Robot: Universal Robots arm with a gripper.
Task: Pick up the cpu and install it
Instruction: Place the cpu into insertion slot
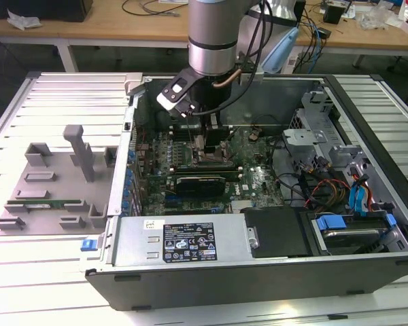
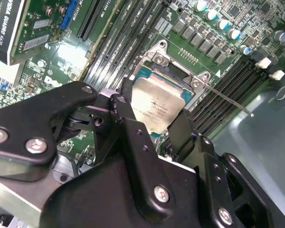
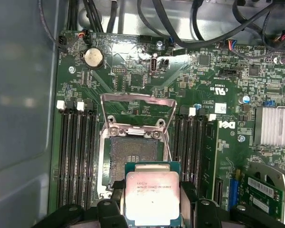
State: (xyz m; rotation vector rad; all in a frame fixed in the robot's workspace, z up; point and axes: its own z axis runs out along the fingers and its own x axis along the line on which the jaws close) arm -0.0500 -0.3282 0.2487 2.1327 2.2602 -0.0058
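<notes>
Clamped narrow on the cpu [image 3: 153,194] with the gripper [image 3: 152,204], black fingers [image 3: 111,209] pinching two opposite edges only, probably to leave the grey metal plate facing up and the underside free for seating. Held flat, roughly parallel to the motherboard [image 3: 133,71], above the near side of the open socket [image 3: 132,159] near the board's middle, between the two banks of memory slots [image 3: 78,152]. With the load frame [image 3: 137,102] tipped up toward the board's cabled edge and the retaining lever [image 2: 228,101] standing off to one side in the second wrist view, left open to receive the chip, by the look of it. Reaching straight down with the arm [image 1: 214,34] into the computer case [image 1: 258,278] in the exterior view, well inside its walls, likely to bring the chip down square and not at a slant. Hard to judge the gap between chip and socket: touching or just apart, impossible to say. No sight of the cpu's underside, nor of the part of the socket beneath it. Small but visible in the second wrist view, a white triangular corner alignment mark on the board beside the socket
</notes>
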